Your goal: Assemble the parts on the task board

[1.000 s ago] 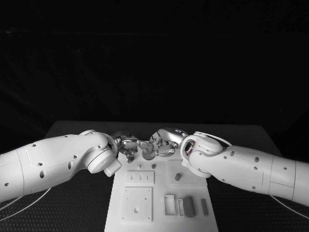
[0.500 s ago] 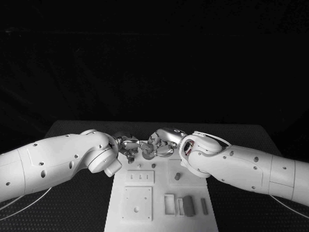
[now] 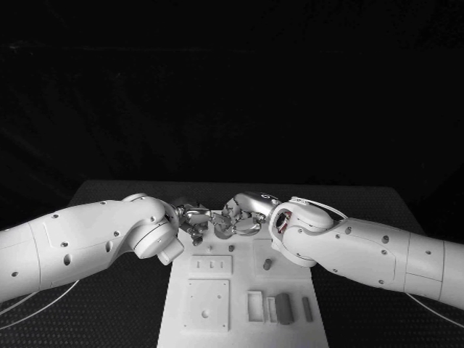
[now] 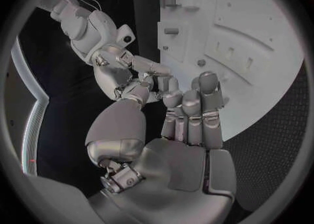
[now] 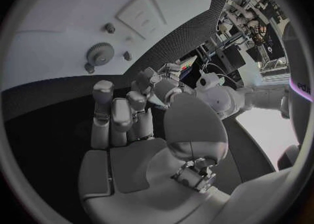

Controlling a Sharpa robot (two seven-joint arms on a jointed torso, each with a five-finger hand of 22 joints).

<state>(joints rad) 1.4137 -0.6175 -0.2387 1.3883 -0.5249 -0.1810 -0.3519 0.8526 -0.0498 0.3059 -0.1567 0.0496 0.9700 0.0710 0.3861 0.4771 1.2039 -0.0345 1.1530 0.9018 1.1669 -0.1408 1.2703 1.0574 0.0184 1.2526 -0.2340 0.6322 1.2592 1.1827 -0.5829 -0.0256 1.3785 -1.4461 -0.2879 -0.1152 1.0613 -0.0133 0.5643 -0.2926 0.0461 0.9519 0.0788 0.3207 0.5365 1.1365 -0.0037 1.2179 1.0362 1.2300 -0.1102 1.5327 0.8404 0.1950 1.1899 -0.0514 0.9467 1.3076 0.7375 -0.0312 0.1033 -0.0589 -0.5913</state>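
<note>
My left hand (image 3: 194, 220) and right hand (image 3: 243, 213) meet fingertip to fingertip above the far end of the white task board (image 3: 245, 279). In the left wrist view the left hand (image 4: 186, 114) has its fingers side by side and the thumb raised, and the right hand (image 4: 134, 69) reaches in to touch them. Whether a part sits between the fingers is hidden. Grey bar parts (image 3: 284, 309) lie in slots at the board's near right, and a small peg (image 3: 267, 264) stands mid-board. In the right wrist view a gear (image 5: 100, 54) rests on the board (image 5: 59, 14) beyond the right hand (image 5: 124, 124).
The black table (image 3: 106, 199) surrounds the board on both sides. Both white forearms cross over the board's far corners. A square plate (image 3: 206, 304) and a small slotted plate (image 3: 210, 266) sit on the board's left half. Small pegs (image 5: 110, 27) stand near the gear.
The right hand's fingers have shifted slightly towards the left hand. The arms and the parts on the board stay put.
</note>
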